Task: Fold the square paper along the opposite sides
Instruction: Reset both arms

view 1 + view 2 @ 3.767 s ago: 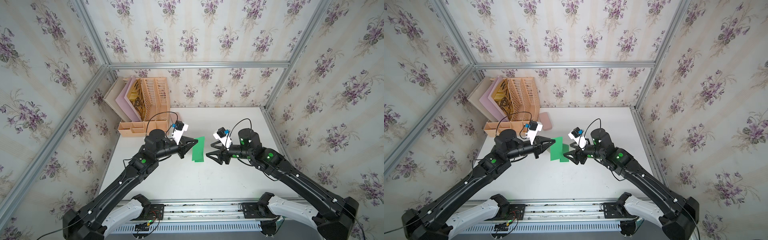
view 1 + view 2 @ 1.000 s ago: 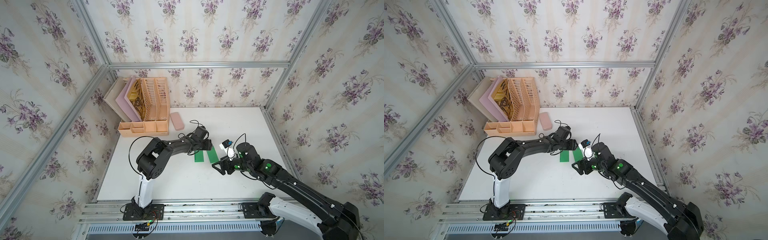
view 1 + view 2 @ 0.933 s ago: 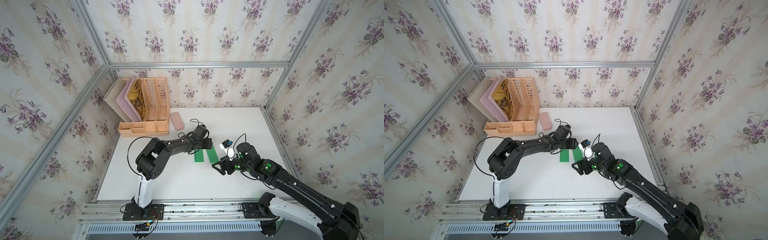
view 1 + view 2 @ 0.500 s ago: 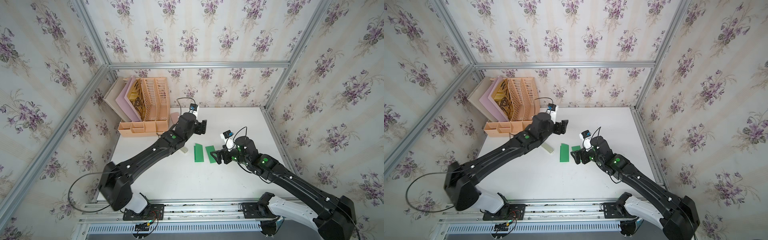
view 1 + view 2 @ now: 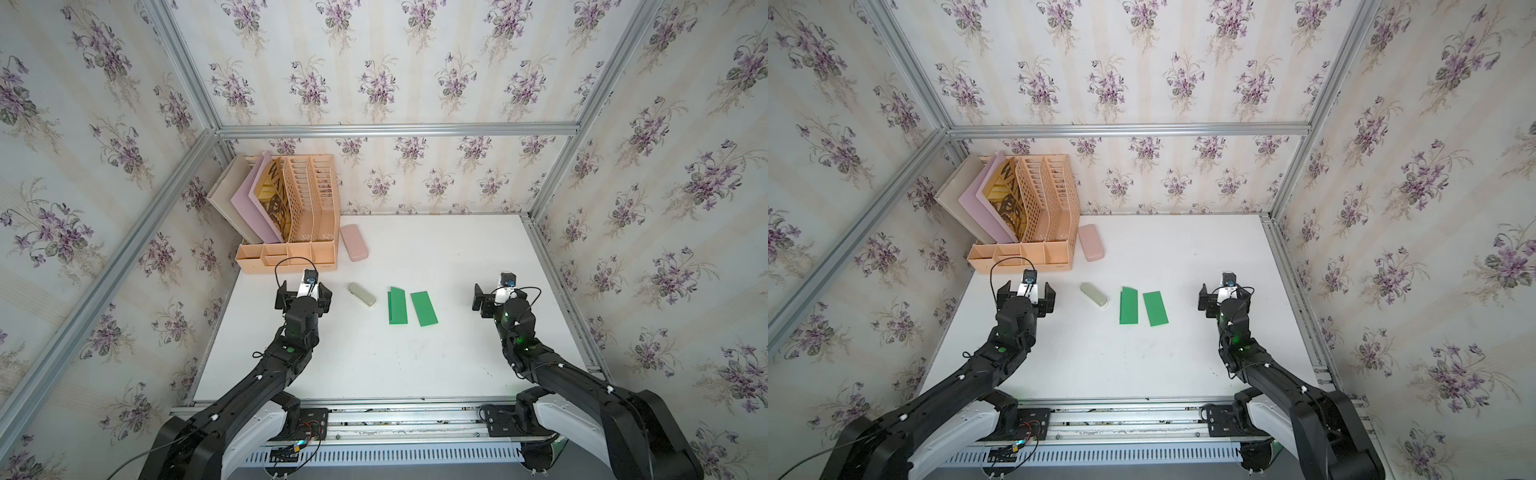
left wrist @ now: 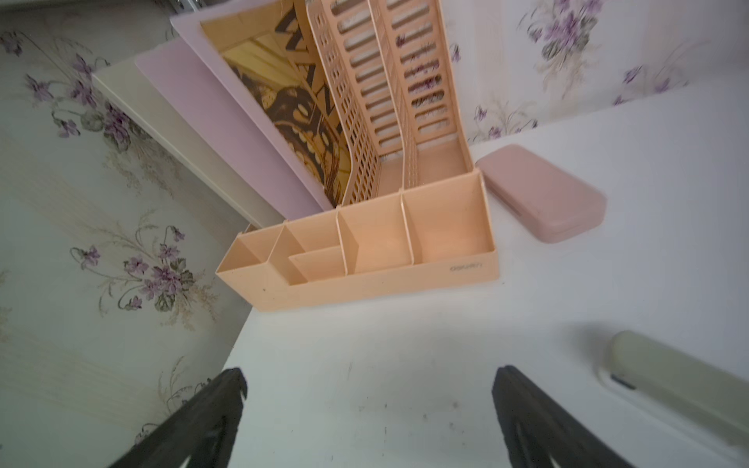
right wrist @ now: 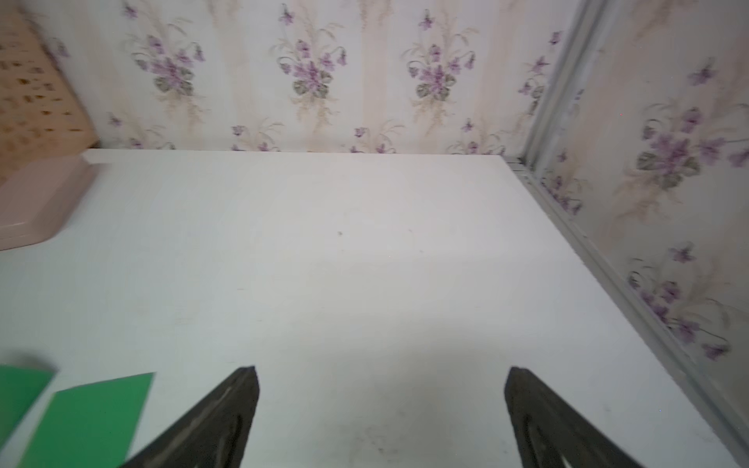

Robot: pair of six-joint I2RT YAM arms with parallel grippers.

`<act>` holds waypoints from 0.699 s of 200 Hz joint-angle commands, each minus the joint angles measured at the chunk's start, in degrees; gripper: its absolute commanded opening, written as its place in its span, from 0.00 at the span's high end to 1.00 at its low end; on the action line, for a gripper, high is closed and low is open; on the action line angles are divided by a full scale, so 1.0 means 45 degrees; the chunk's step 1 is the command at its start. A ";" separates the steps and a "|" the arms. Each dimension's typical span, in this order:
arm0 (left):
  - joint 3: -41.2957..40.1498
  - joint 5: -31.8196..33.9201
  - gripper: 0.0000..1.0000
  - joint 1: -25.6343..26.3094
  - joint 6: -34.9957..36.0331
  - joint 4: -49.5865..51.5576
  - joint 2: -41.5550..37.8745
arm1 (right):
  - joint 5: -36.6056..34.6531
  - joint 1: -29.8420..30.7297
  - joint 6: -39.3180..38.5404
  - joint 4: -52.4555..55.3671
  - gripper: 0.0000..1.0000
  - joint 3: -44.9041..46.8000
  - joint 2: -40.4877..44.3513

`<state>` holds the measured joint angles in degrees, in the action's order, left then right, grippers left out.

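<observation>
White table (image 5: 415, 365): two green papers (image 5: 397, 306) (image 5: 424, 308), two cases (image 5: 354, 248) (image 5: 362, 295)

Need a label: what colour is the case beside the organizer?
Pink case, clearest in the left wrist view.

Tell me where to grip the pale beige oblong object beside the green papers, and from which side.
Probably across its narrow width at mid-length, from above: the pale beige oblong object lies flat and slanted on the white table, so the nearer, open left gripper should turn square to its long sides.
</observation>
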<state>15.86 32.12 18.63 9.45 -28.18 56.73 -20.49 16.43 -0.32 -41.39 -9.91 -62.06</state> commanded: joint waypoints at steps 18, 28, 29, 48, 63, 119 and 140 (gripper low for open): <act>-0.0717 -0.0991 0.01 -0.0934 0.0034 -0.6979 0.3968 | 0.0081 -0.0822 -0.1506 -0.7158 0.00 0.0666 -0.3246; -0.0623 -0.1217 0.01 -0.1014 0.0405 -0.8571 0.5661 | 0.0516 -0.1062 -0.1439 -0.8018 0.00 0.0695 -0.3691; -0.0609 -0.1218 0.01 -0.1015 0.0441 -0.8712 0.5844 | 0.0601 -0.1135 -0.1309 -0.8024 0.00 0.0687 -0.3719; -0.0575 -0.1362 0.00 -0.1094 0.1084 -1.1554 0.8004 | 0.2637 -0.2385 -0.0270 -0.9259 0.00 0.0808 -0.4973; -0.0631 -0.2494 0.00 -0.1545 0.0160 -0.9733 0.6983 | 0.3783 -0.2969 0.0033 -1.0924 0.00 0.0845 -0.6280; 0.1416 -0.7012 0.00 -0.3621 -0.0902 -0.5043 0.7021 | 0.4949 -0.3532 0.0302 -0.6813 0.00 -0.0666 -0.5722; 0.1534 -0.7216 0.00 -0.3818 -0.1111 -0.4817 0.6993 | 0.4644 -0.3533 0.0395 -0.7454 0.00 -0.0336 -0.5711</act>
<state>22.09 5.19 2.00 6.72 -54.24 88.27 0.69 0.58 0.08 -73.52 -12.29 -88.20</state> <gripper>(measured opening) 0.997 0.997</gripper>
